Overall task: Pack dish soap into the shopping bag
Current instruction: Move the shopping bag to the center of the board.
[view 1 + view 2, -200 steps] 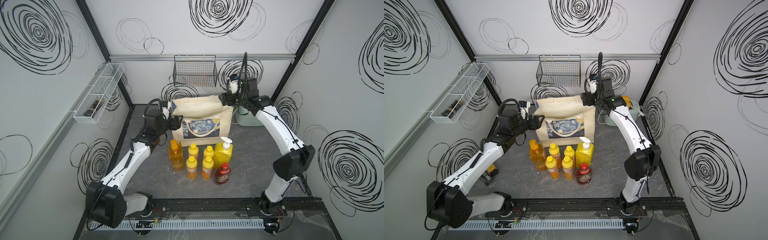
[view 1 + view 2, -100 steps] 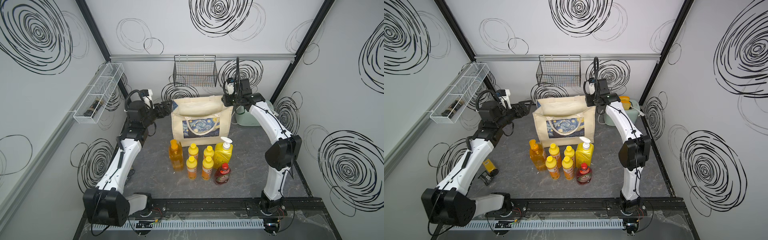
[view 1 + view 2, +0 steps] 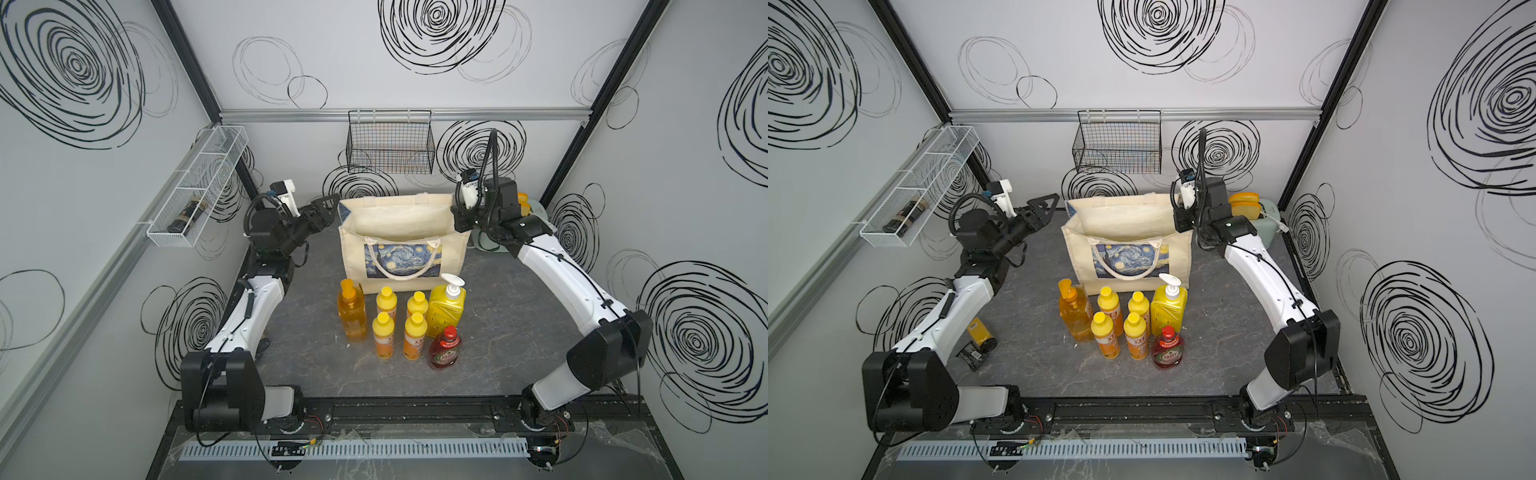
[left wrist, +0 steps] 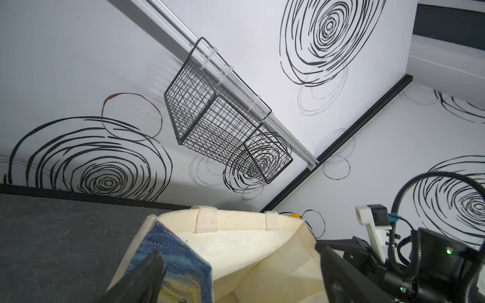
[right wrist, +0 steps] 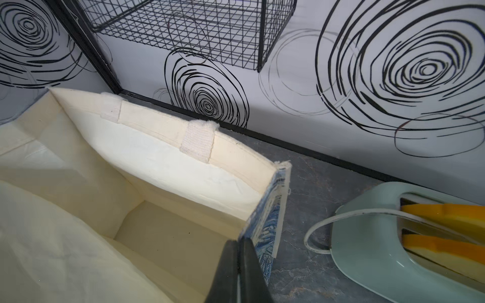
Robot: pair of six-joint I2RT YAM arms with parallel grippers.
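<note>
The shopping bag (image 3: pixel 353 266) is seen standing upright at the far middle of the table (image 3: pixel 519 316), with its mouth open. As far as the right wrist view shows the inside, no bottle is seen in it. All seven bottles of dish soap are standing on the table just in front of the bag, on its near side. The orange pump bottle (image 3: pixel 352 316) is placed at the left and the four small yellow bottles (image 3: pixel 382 336) in the middle. The yellow bottle with the white pump (image 3: pixel 446 309) is at the right, and the red Fairy bottle (image 3: pixel 445 353) is nearest of all.

The right gripper (image 5: pixel 239 241) is closed, and the rim of the bag's right side wall seems to be pinched between its fingers. The left gripper (image 3: pixel 326 210) is held wide open at the far left corner of the bag. Nothing is gripped by it, although the corner appears between its fingers in the left wrist view.

The packing itself is judged as not yet begun, since only the bag is being prepared and held open. All seven bottles are left to be lifted and put inside. The black wire basket (image 3: pixel 390 143) on the far wall and the toaster (image 5: pixel 393 236) to the right of the bag are not involved.
</note>
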